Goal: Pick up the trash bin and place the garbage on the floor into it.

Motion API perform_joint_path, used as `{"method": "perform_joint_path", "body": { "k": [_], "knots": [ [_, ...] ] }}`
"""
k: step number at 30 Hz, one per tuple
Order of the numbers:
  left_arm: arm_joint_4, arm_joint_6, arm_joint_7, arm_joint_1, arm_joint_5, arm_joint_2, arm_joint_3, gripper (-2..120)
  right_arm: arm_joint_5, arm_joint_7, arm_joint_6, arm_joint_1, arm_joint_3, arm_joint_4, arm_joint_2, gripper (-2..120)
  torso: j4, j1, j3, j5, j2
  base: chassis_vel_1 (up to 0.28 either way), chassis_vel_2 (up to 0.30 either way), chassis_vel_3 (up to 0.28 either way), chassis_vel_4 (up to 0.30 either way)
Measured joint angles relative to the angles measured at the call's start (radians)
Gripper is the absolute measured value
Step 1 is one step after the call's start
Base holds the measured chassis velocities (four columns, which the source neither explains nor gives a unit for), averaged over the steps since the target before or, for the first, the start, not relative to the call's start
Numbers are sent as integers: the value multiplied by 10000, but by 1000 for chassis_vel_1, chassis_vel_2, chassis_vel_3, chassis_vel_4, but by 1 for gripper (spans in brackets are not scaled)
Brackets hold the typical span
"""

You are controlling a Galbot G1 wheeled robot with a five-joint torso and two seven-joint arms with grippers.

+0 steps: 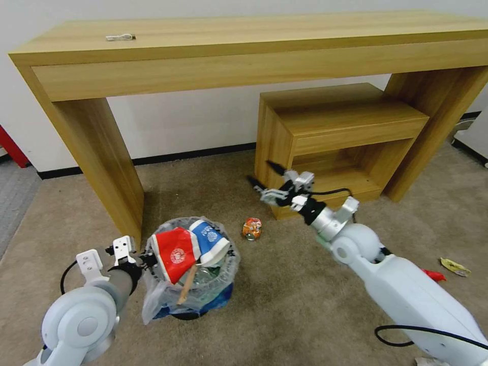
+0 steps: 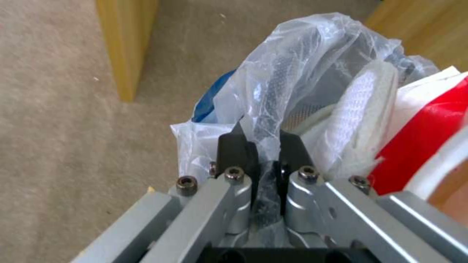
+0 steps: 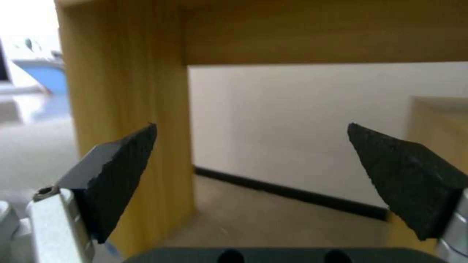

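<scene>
The trash bin [image 1: 203,297] stands on the carpet at the lower left, its clear crinkled bag [image 2: 292,73] bulging over the rim. Inside are a red paper cup [image 1: 174,254], a blue and white cup [image 1: 209,238], a wooden stick [image 1: 186,287] and a white slipper [image 2: 363,106]. My left gripper [image 1: 146,259] is shut on the bin's near rim and bag, seen close in the left wrist view [image 2: 261,140]. A crushed can [image 1: 252,228] lies on the floor to the bin's right. My right gripper [image 1: 259,171] hangs open and empty above and beyond the can, fingers [image 3: 122,171] spread wide.
A long wooden desk [image 1: 244,56] spans the back; its left leg [image 1: 101,162] stands just behind the bin. A low wooden shelf unit [image 1: 340,137] sits close behind the right gripper. A yellow wrapper [image 1: 455,267] and a red wrapper [image 1: 433,275] lie at the right.
</scene>
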Motion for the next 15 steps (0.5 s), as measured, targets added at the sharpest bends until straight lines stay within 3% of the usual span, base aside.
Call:
{"method": "perform_joint_path", "body": {
  "k": [4, 15],
  "knots": [
    [-80, -71, 1, 157, 168, 26, -268, 3, -862, -130, 229, -679, 688, -34, -193, 100, 0, 0, 0, 0, 0, 0, 0, 0, 0],
    [-291, -201, 48, 301, 268, -59, -402, 3, -1317, -82, 310, -1612, 1432, -227, -306, 100, 1, 0, 0, 1, 0, 0, 0, 0, 0]
  ]
}}
